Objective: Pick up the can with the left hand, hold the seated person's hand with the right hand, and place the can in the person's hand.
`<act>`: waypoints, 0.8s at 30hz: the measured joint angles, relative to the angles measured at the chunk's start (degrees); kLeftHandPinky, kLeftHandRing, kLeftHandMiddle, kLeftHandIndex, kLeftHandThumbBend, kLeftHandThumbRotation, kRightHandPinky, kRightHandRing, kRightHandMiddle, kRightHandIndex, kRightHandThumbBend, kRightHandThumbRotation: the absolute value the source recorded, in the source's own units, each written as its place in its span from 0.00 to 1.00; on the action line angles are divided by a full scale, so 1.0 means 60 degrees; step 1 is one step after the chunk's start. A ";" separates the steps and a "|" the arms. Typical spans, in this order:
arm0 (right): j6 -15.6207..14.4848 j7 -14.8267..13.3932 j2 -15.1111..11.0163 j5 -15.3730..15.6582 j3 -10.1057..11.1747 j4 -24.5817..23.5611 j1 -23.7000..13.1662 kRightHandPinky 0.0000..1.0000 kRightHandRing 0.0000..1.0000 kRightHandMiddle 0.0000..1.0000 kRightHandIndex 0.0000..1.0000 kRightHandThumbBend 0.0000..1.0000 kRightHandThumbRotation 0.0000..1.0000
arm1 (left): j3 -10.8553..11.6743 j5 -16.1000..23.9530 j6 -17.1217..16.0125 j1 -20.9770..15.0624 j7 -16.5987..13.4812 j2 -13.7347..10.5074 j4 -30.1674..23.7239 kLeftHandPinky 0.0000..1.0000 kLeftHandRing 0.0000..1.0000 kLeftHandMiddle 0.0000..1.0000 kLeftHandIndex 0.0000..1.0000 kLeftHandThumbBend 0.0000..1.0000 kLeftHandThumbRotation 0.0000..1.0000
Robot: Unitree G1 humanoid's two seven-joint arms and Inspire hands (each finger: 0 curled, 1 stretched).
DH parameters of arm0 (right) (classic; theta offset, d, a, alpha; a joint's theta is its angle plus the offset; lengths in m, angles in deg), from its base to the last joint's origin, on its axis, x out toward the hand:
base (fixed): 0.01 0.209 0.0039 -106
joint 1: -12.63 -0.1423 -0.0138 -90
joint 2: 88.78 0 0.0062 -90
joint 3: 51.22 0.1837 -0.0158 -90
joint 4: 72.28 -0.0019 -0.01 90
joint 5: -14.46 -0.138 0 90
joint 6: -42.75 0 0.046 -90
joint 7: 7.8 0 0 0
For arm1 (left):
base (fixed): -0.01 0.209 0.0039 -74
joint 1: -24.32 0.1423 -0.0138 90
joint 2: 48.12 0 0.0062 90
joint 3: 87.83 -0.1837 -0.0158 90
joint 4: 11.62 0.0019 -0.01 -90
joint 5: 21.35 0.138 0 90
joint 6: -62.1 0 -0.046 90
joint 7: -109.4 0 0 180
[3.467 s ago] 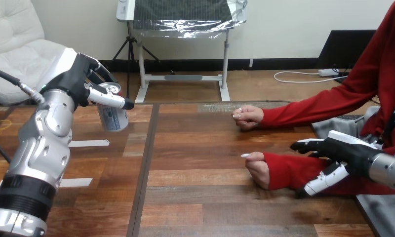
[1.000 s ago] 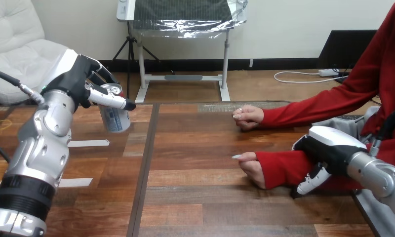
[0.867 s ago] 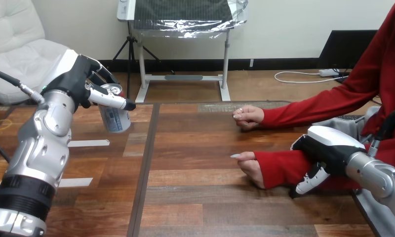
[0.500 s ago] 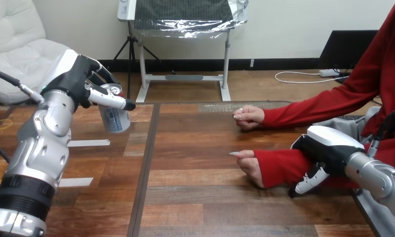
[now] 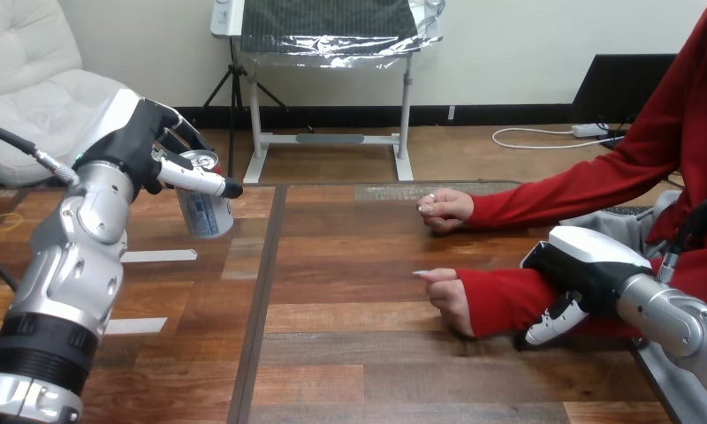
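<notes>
1. The left hand (image 5: 140,140) is raised above the table's far-left corner area, at the end of a silver forearm that rises from the near-left corner.
2. The left hand is clenched on the silver aluminium drink can with blue print (image 5: 205,205). The thumb crosses the front of the can just below its rim, and the fingers wrap round behind it.
3. The can is clear of the brown wooden plank table (image 5: 350,353). It is tilted slightly, its top leaning toward the left edge.
4. The right hand (image 5: 578,265) sits near the table's right edge, on top of the person's forearm (image 5: 500,299) in its red sleeve.
5. The right hand grasps that forearm: its white back shell caps the top of the sleeve, and the thumb (image 5: 545,324) presses against the near side of the sleeve.
6. The person's nearer hand (image 5: 447,296) rests on the table right of centre, loosely curled and holding nothing. It is well apart from the can.
7. The person's farther hand (image 5: 442,210) rests curled on the table near the far edge.
8. Two white tape strips (image 5: 159,256) lie flat on the table's left part, below the raised can.
</notes>
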 measured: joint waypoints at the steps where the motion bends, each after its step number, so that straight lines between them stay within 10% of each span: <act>1: 0.0007 -0.0016 0.0000 0.0000 0.0000 0.0005 0.0000 0.26 0.29 0.33 0.32 0.64 0.19 | 0.0000 0.0000 0.0000 0.0000 0.0004 -0.0001 0.0000 0.31 0.36 0.43 0.43 0.78 0.00; 24: 0.0411 -0.0509 -0.0024 -0.0002 0.0003 0.0008 0.0000 0.23 0.27 0.31 0.32 0.51 0.37 | 0.0000 0.0002 0.0002 0.0000 0.0048 -0.0004 0.0000 0.31 0.36 0.42 0.43 0.79 0.00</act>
